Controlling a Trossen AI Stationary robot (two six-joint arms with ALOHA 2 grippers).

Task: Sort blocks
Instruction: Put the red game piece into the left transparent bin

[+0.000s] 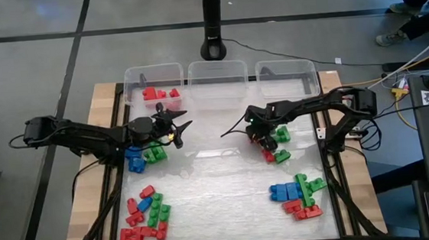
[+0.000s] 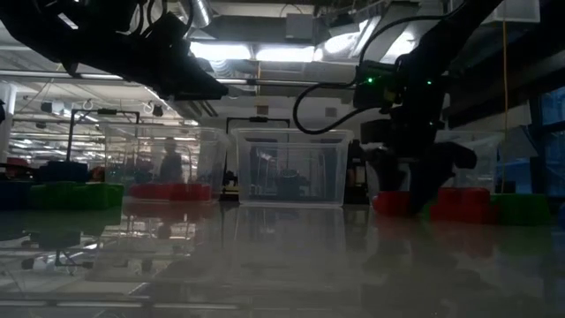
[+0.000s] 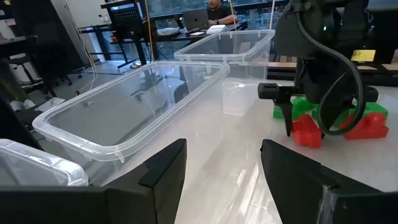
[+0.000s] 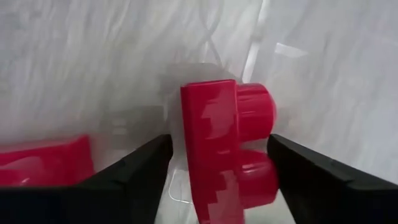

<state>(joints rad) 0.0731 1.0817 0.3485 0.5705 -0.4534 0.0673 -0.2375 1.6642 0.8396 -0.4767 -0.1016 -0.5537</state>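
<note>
Small red studded hard-plastic brick [image 4: 227,146] standing between right gripper [image 4: 217,171] spread fingers, seemingly light, rigid, slick: best pinched across flat sides; left gripper [image 3: 221,168] open, empty.

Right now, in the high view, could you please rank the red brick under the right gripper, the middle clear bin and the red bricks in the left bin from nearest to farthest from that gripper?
1. Red brick: directly between the open fingers of the right gripper, on the table.
2. Middle clear bin: at the table's far edge, centre.
3. Red bricks in the left bin: far edge, left side.
</note>
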